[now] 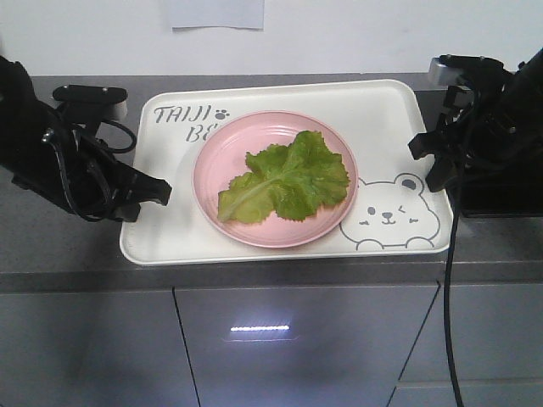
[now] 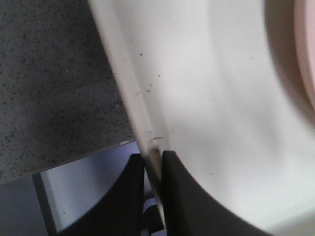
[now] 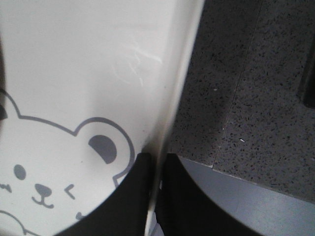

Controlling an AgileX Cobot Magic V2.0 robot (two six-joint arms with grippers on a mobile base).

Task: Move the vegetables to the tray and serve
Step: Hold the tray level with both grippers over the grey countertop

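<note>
The vegetables (image 1: 288,180), crinkled green lettuce leaves, lie on a round pink plate (image 1: 229,144) in the middle of the cream-white tray (image 1: 382,110). My left gripper (image 1: 146,202) is shut on the tray's left rim. In the left wrist view its black fingers (image 2: 189,196) pinch the rim of the tray (image 2: 211,88) at the gripper (image 2: 153,161). My right gripper (image 1: 427,163) is shut on the right rim beside the bear drawing (image 1: 389,214). The right wrist view shows that gripper (image 3: 156,160) clamping the edge of the tray (image 3: 98,59). The tray is off the counter.
The tray is over a dark speckled countertop (image 1: 51,242), near its front edge, with grey cabinet doors (image 1: 297,348) below. A white wall with a sheet of paper (image 1: 216,13) is behind. A dark object (image 1: 501,202) stands on the counter by my right arm.
</note>
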